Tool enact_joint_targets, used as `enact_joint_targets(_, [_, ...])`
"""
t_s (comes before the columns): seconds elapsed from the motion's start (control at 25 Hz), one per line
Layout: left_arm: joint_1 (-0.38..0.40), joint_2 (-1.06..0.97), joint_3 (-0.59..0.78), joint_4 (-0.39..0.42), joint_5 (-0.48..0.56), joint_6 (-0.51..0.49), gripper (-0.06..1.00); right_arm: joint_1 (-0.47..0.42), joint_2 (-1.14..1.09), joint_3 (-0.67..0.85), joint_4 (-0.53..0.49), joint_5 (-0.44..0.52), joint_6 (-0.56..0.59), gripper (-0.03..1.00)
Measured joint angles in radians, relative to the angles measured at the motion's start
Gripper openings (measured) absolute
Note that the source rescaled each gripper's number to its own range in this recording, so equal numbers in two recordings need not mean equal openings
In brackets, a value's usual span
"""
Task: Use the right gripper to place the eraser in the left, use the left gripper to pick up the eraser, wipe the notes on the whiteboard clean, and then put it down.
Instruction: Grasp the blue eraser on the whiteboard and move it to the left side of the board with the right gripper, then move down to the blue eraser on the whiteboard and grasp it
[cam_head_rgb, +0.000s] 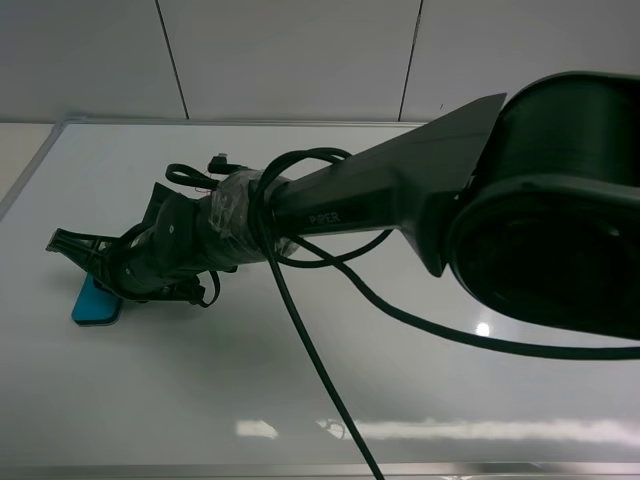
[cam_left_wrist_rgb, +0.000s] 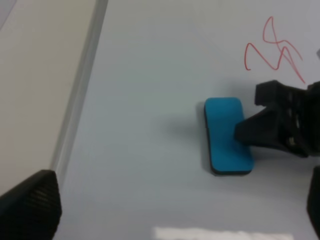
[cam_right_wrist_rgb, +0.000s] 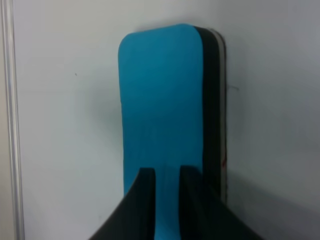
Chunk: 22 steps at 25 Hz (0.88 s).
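The blue eraser (cam_head_rgb: 94, 304) lies flat on the whiteboard (cam_head_rgb: 420, 390) near its left edge. It also shows in the left wrist view (cam_left_wrist_rgb: 226, 134) and the right wrist view (cam_right_wrist_rgb: 162, 100). My right gripper (cam_head_rgb: 105, 283) reaches across to the left, its tips over the eraser's end (cam_right_wrist_rgb: 167, 172) (cam_left_wrist_rgb: 246, 132). Its fingers stand almost together with a thin slit and hold nothing. My left gripper (cam_left_wrist_rgb: 175, 205) is open and empty, short of the eraser, with one finger (cam_left_wrist_rgb: 30, 205) at the picture's corner. The red notes (cam_left_wrist_rgb: 275, 50) are beyond the eraser.
The whiteboard's metal frame (cam_left_wrist_rgb: 80, 100) runs along the left, with a beige table (cam_left_wrist_rgb: 35, 60) beyond it. The right arm's black cables (cam_head_rgb: 320, 370) hang over the board's middle. The right arm hides most of the red notes in the high view.
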<state>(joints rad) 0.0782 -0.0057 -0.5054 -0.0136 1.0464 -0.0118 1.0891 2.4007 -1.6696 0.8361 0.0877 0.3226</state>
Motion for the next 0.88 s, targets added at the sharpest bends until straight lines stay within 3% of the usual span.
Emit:
enact_joint_targets(0.36, [0.000,0.000,0.000,0.000,0.000,0.000,1.00,0.000,-0.020,-0.013,-0.016,0.010,0.000,0.10])
enact_joint_targets(0.72, [0.000,0.000,0.000,0.000,0.000,0.000,1.00,-0.055,-0.176,0.004,-0.219,0.064,-0.093,0.10])
enact_joint_targets(0.88, [0.000,0.000,0.000,0.000,0.000,0.000,1.00,-0.113,-0.270,0.154,-0.269,-0.007,-0.129,0.10])
